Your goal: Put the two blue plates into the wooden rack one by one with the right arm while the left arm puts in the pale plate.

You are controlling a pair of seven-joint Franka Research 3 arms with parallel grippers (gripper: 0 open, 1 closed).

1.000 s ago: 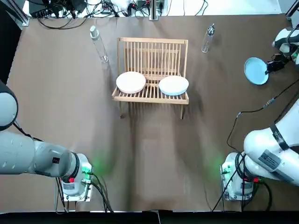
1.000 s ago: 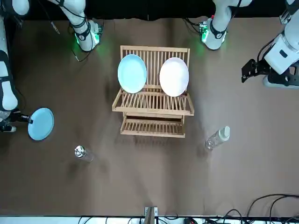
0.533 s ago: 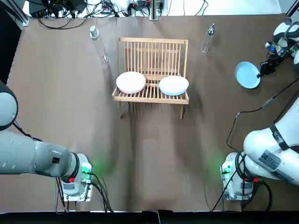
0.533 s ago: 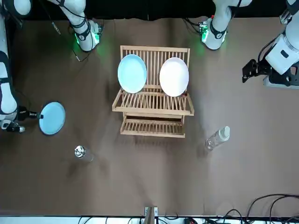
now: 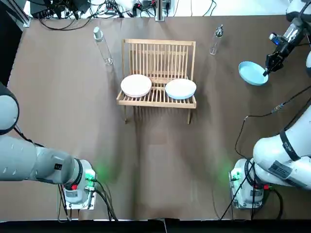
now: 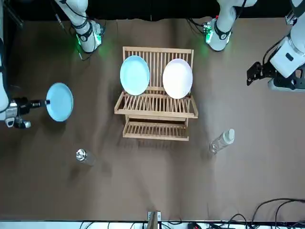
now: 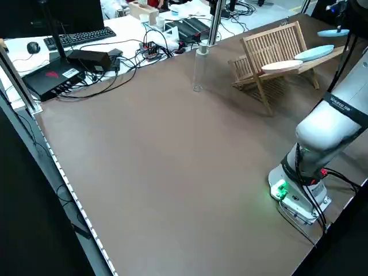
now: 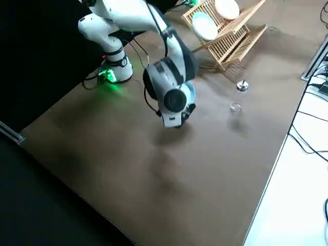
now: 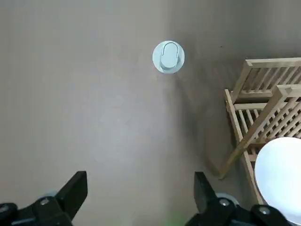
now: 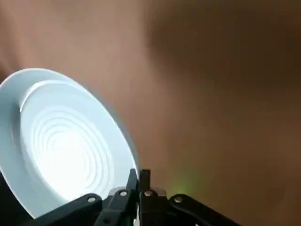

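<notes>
The wooden rack (image 5: 158, 53) stands mid-table, toward the far side. In it lean a pale plate (image 5: 136, 85) and a blue plate (image 5: 181, 89), side by side. The second blue plate (image 5: 252, 73) hangs in the air to the right of the rack. My right gripper (image 5: 266, 71) is shut on its rim, as the right wrist view shows (image 10: 139, 178) with the plate (image 10: 61, 146) tilted beside the fingers. My left gripper (image 9: 139, 190) hovers open and empty, well left of the rack; it also shows in the front view (image 6: 253, 74).
Two clear bottles stand near the rack's far corners, one on the left (image 5: 102, 46) and one on the right (image 5: 216, 39). The left bottle stands with its cap (image 9: 168, 57) on, ahead of my left gripper. Cables and equipment (image 5: 97, 8) run along the far table edge.
My right gripper has carried the blue plate from the table's right edge a short way left toward the rack. The left arm and the rack's two plates have not moved.
</notes>
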